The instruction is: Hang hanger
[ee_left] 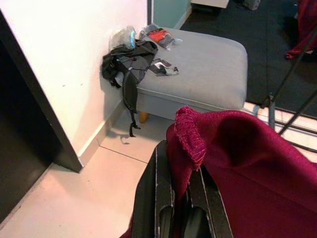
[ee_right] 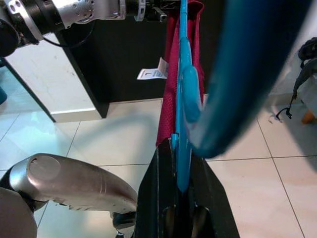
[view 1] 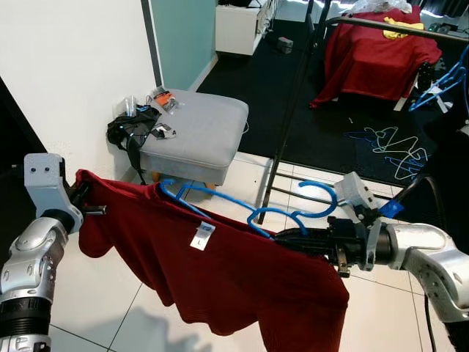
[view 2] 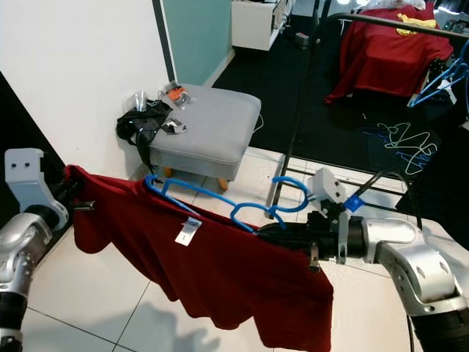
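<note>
Both claws hold a red shirt [view 1: 242, 279] stretched out between them above the tiled floor [view 1: 95, 293]. Left gripper [ee_left: 181, 198] is closed on a bunched edge of the cloth, near the white wall [view 1: 73, 73]. Right gripper [ee_right: 179, 163] is pinched shut on a blue hanger [view 1: 242, 209], whose arm runs along the top of the shirt, with its hook curling up beside the wrist. A white size tag [view 1: 203, 236] hangs from the collar. Behind stands a grey footstool [view 1: 201, 132] with a black bag [view 1: 132, 132] at its corner. More hangers [view 1: 392, 147] lie on the dark carpet beyond, near a black clothes rail [view 1: 396, 28].
</note>
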Controlling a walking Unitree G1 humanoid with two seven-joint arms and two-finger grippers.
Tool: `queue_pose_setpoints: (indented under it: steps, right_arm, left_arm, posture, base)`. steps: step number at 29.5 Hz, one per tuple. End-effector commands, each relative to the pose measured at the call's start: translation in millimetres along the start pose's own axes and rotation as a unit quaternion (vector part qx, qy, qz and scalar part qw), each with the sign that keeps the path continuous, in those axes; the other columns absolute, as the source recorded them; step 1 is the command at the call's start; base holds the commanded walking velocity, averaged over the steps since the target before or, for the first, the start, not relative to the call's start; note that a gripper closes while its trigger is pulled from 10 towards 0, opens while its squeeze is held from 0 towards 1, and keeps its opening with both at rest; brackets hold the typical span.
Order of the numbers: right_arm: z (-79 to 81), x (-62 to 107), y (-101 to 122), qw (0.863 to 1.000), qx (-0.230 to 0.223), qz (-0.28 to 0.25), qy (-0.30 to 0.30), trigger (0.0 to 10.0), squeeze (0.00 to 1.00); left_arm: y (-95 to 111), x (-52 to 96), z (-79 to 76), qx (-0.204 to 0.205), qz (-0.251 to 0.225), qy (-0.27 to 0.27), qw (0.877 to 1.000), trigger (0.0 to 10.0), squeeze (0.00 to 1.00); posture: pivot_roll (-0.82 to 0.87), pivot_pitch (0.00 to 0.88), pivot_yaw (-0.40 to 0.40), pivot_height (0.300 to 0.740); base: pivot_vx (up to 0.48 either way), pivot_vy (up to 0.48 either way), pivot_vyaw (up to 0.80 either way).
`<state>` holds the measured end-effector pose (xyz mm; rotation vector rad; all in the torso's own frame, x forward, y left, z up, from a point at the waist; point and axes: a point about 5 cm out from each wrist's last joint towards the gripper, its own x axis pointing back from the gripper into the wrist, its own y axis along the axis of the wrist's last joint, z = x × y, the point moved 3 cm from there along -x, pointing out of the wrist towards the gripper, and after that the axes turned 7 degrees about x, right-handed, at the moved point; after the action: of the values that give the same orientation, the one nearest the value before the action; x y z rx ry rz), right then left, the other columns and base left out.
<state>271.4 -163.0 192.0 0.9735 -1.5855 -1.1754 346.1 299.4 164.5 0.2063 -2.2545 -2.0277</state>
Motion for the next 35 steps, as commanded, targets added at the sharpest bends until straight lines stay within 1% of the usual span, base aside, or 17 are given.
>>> queue_pose_setpoints:
  steps: [1,3,5,7,9,10,11,13,14,15,18,19,22,26,28,33,35]
  right_arm:
    - [-6.5,16.0,-2,0.999,0.004,0.012,-0.036,10.0,0.00]
    - [-24.2,18.8,2,0.995,0.028,0.005,-0.099,10.0,0.00]
    - [-24.2,18.8,2,0.995,0.028,0.005,-0.099,10.0,0.00]
    - [-42.5,19.4,7,0.984,0.048,-0.010,-0.170,10.0,0.00]
    - [-42.5,19.4,7,0.984,0.048,-0.010,-0.170,10.0,0.00]
    - [-49.9,17.9,10,0.978,0.053,-0.024,-0.202,10.0,0.00]
    - [-49.9,17.9,10,0.978,0.053,-0.024,-0.202,10.0,0.00]
    - [-58.5,8.6,14,0.967,0.046,-0.059,-0.244,10.0,0.00]
    - [-59.9,4.6,15,0.964,0.040,-0.070,-0.252,10.0,0.00]
    - [-59.9,4.6,15,0.964,0.040,-0.070,-0.252,10.0,0.00]
    - [-49.0,-20.9,6,0.972,0.032,-0.066,-0.224,10.0,0.00]
    - [-49.0,-20.9,6,0.972,0.032,-0.066,-0.224,10.0,0.00]
    - [-36.1,-48.9,-2,0.979,0.031,-0.064,-0.192,10.0,0.00]
    - [-37.0,-65.0,0,0.974,0.034,-0.084,-0.207,10.0,0.00]
    - [-56.4,-60.7,11,0.950,0.034,-0.116,-0.287,10.0,0.00]
    - [-75.3,-50.0,20,0.921,0.029,-0.142,-0.363,10.0,0.00]
    - [-102.8,-24.4,8,0.869,-0.043,-0.128,-0.476,10.0,0.00]
  left_arm:
    - [12,5.2,39.0,-0.020,-0.019,0.090,0.996,0.0,0.00]
    - [6,6.3,37.7,-0.027,-0.011,0.091,0.995,0.0,0.00]
    - [6,6.3,37.7,-0.027,-0.011,0.091,0.995,0.0,0.00]
    - [0,5.9,15.5,-0.037,-0.009,0.038,0.999,0.0,0.00]
    - [0,5.9,15.5,-0.037,-0.009,0.038,0.999,0.0,0.00]
    - [-1,6.5,-8.8,-0.038,-0.015,-0.021,0.999,0.0,0.00]
    - [-1,6.5,-8.8,-0.038,-0.015,-0.021,0.999,0.0,0.00]
    - [1,13.9,-65.1,-0.013,-0.031,-0.143,0.989,0.0,0.00]
    - [3,17.2,-81.3,-0.001,-0.037,-0.174,0.984,0.0,0.00]
    - [3,17.2,-81.3,-0.001,-0.037,-0.174,0.984,0.0,0.00]
    - [14,26.8,-131.6,0.022,-0.055,-0.259,0.964,0.0,0.00]
    - [14,26.8,-131.6,0.022,-0.055,-0.259,0.964,0.0,0.00]
    - [24,29.5,-168.7,0.037,-0.065,-0.294,0.953,0.0,0.00]
    - [29,31.3,-189.7,0.052,-0.072,-0.310,0.947,0.0,0.00]
    - [28,40.3,-201.4,0.066,-0.064,-0.337,0.937,0.0,0.00]
    - [24,52.4,-211.0,0.066,-0.050,-0.374,0.924,0.0,0.00]
    - [13,58.3,-210.4,0.056,-0.029,-0.377,0.924,0.0,0.00]
  posture:
    - [0.00,0.129,0.022,0.740]
    - [0.00,0.128,0.020,0.740]
    - [0.00,0.128,0.020,0.740]
    - [0.00,0.127,0.019,0.740]
    - [0.00,0.127,0.019,0.740]
    - [0.00,0.124,0.014,0.740]
    - [0.00,0.124,0.014,0.740]
    - [-0.01,0.121,0.009,0.740]
    - [-0.01,0.121,0.009,0.740]
    - [-0.01,0.121,0.009,0.740]
    - [-0.01,0.116,0.004,0.740]
    - [-0.01,0.116,0.004,0.740]
    - [-0.01,0.114,-0.001,0.740]
    - [-0.01,0.109,-0.006,0.740]
    - [-0.02,0.101,-0.005,0.740]
    - [-0.02,0.099,-0.003,0.740]
    - [-0.02,0.095,-0.007,0.740]
  base:
    - [0.000,0.000,0.00]
    - [0.000,0.000,0.00]
    - [0.000,0.000,0.00]
    - [0.000,0.000,0.00]
    - [0.000,0.000,0.00]
    - [0.000,0.000,0.00]
    - [0.000,0.000,0.00]
    - [0.000,0.000,0.00]
    - [0.000,0.000,0.00]
    - [0.000,0.000,0.00]
    - [0.000,0.000,0.00]
    - [0.000,0.000,0.00]
    - [0.000,0.000,0.00]
    - [0.000,0.000,0.00]
    - [0.000,0.000,0.00]
    - [0.000,0.000,0.00]
    - [0.000,0.000,0.00]
